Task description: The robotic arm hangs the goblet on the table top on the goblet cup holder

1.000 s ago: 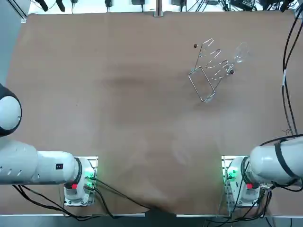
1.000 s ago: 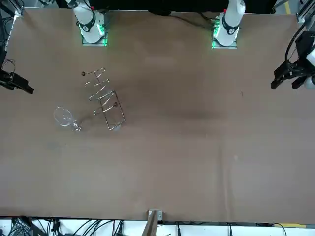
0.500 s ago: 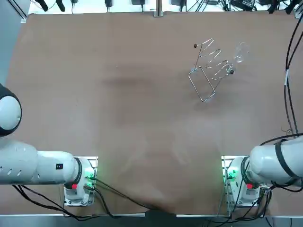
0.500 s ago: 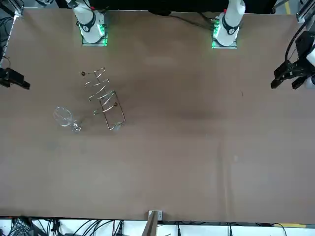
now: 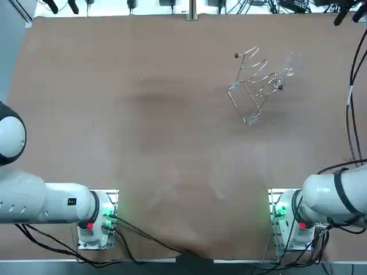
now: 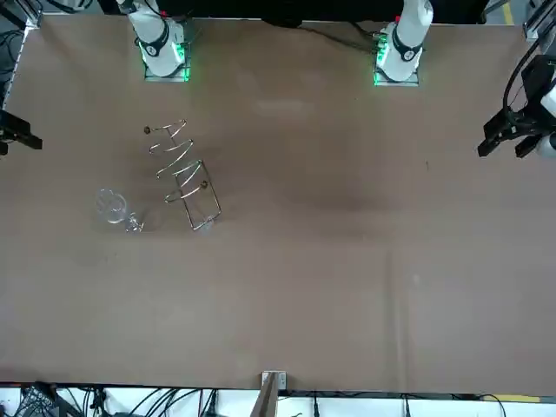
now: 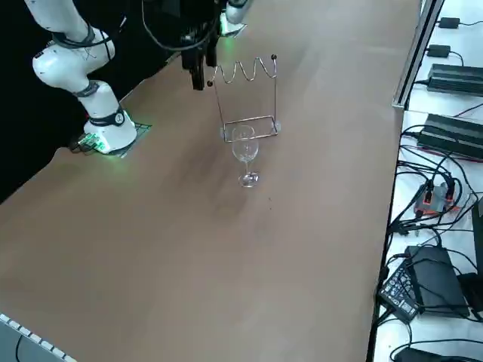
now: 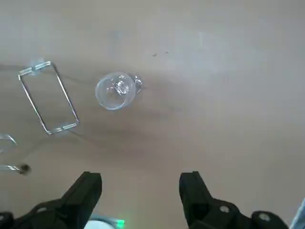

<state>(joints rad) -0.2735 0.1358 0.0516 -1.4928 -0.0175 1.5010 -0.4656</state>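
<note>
Right gripper (image 8: 139, 177) has drifted further out toward our right-hand table edge over the last second. In the front view it's now nearly slipping off the side of the picture. Nothing else budged: the clear glass goblet (image 7: 245, 154) and the thin silver wire cup holder (image 7: 249, 98) sit exactly where they were.

So we reckon we're still in the lining-up stage, with the grab and the hanging all ahead. The gripper hangs well above the brown table top (image 5: 143, 143), its two black fingers spread wide with nothing between them. From the wrist camera we're looking down into the goblet's bowl.

The goblet stands upright on its foot just beside the holder, on the side nearer the table's right edge. As far as we can tell they aren't touching.

On materials, the goblet is see-through with a rounded bowl, skinny stem and flat round foot, and it almost vanishes against the brown. Our guess is it's smooth, slippery and easy to knock over. The holder is just bent wire: a wavy top rail of loops, small dark ball tips (image 5: 236, 55) on the ends, and a rectangular loop for a base. It looks light enough to slide if nudged. The table top is plain matte brown.
</note>
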